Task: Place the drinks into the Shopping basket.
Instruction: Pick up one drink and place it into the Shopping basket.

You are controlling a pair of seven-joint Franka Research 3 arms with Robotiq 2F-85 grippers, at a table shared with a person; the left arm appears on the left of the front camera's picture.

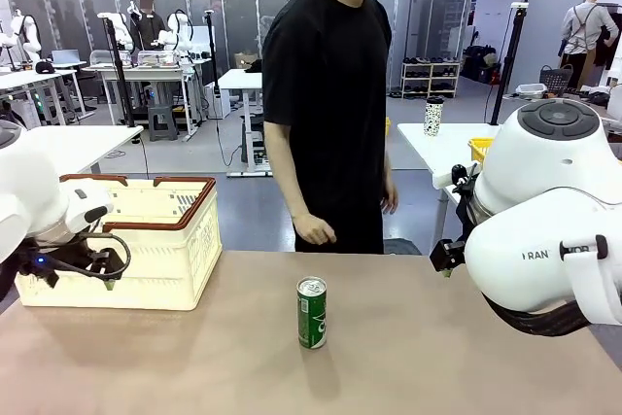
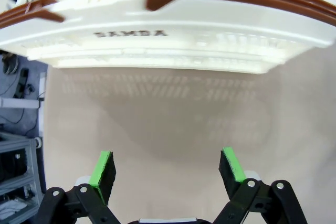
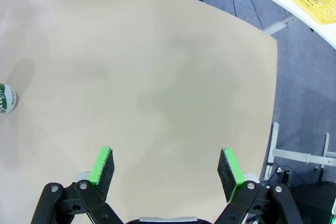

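While the green can (image 1: 311,313) is standing right of the Shopping basket (image 1: 167,243), the left gripper (image 2: 166,154) is hovering wide-jawed beside it, the right gripper (image 3: 165,152) gaping empty farther right.

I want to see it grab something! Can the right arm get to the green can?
Probably yes. The green can stands upright by itself on the table, and there is just bare tabletop between it and the open right gripper.
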